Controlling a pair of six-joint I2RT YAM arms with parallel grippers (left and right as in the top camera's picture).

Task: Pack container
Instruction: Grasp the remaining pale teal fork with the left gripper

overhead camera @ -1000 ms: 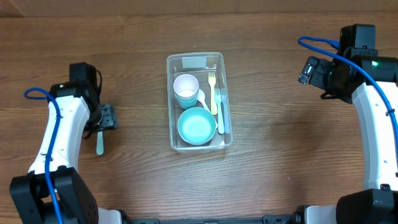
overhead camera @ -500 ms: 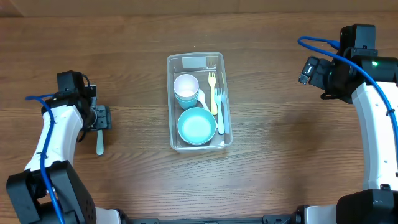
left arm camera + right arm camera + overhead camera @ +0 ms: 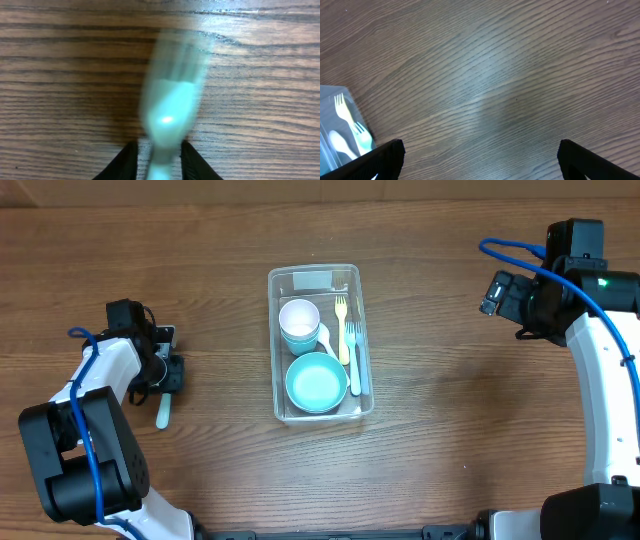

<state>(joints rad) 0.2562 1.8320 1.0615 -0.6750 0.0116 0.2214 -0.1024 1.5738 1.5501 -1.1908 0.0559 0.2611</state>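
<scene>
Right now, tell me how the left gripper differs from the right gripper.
The left gripper straddles the handle of a blurred pale teal utensil. The right gripper has only bare wood between its fingers. The left gripper's fingers stand close together, while the right gripper's are spread wide. Both face down at the table.
</scene>
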